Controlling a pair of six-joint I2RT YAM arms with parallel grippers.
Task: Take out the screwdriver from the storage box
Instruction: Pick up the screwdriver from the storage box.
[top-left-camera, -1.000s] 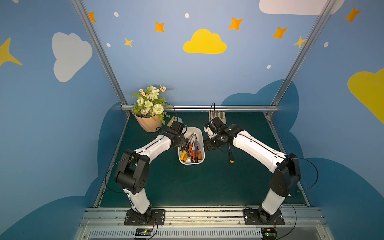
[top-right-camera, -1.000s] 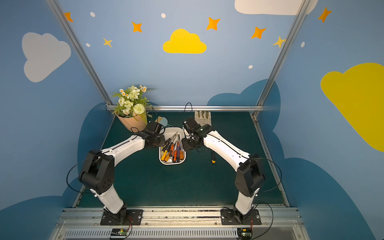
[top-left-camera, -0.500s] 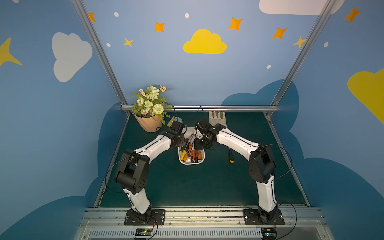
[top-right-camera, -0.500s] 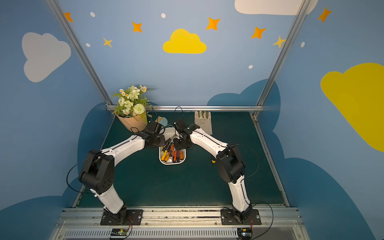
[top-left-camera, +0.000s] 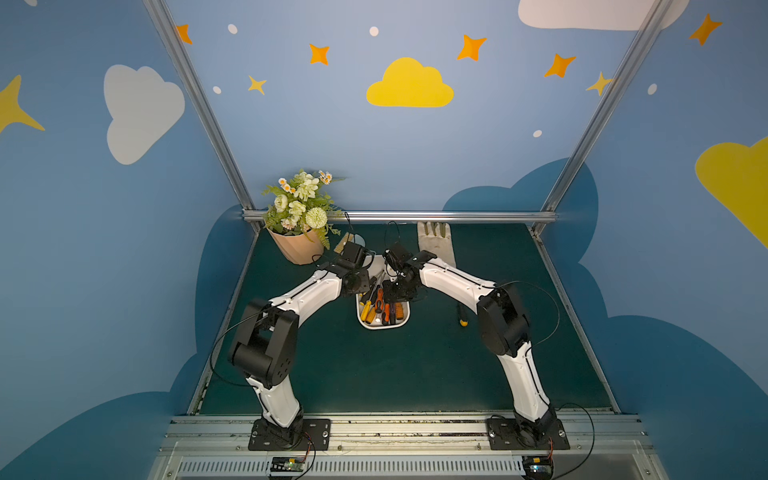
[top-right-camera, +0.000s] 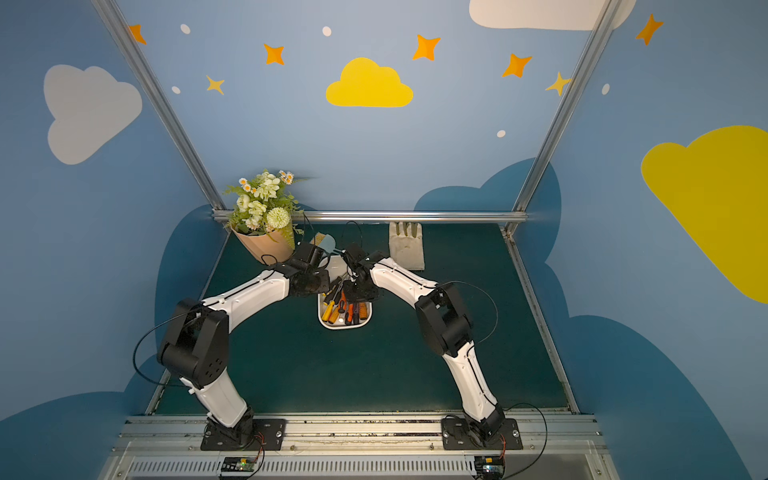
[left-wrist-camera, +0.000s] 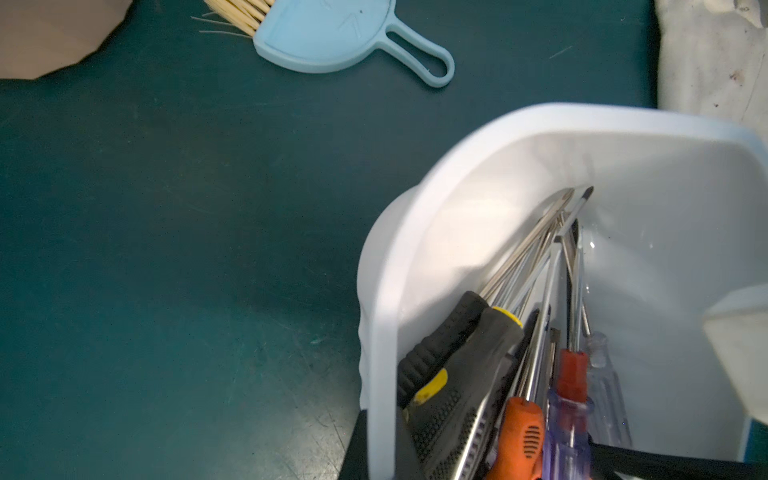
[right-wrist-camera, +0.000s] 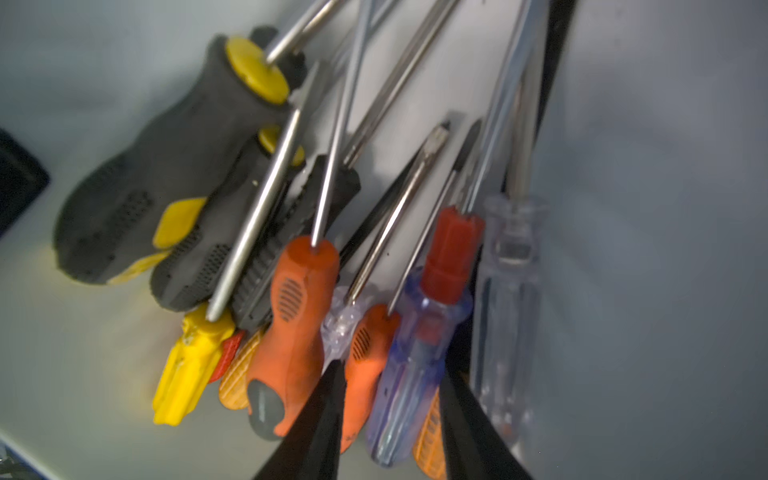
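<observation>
Green mat (top-left-camera: 374, 374); white storage box (top-left-camera: 382, 327); left fingers (left-wrist-camera: 358, 453) clamp rim, right fingers (right-wrist-camera: 320, 424) narrowly straddle blue-handled screwdriver (right-wrist-camera: 411, 374).

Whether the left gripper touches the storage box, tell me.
Touching. Left wrist view: the left gripper clamps the storage box wall, a black finger on each side.

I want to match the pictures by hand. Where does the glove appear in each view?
Both top views: the glove lies flat at the back, beyond the box and to its right.
Left wrist: the glove is a white strip cut by the frame edge, past the box rim.
Right wrist: not in it.
Shared landmark: the box, seen in all four.
</observation>
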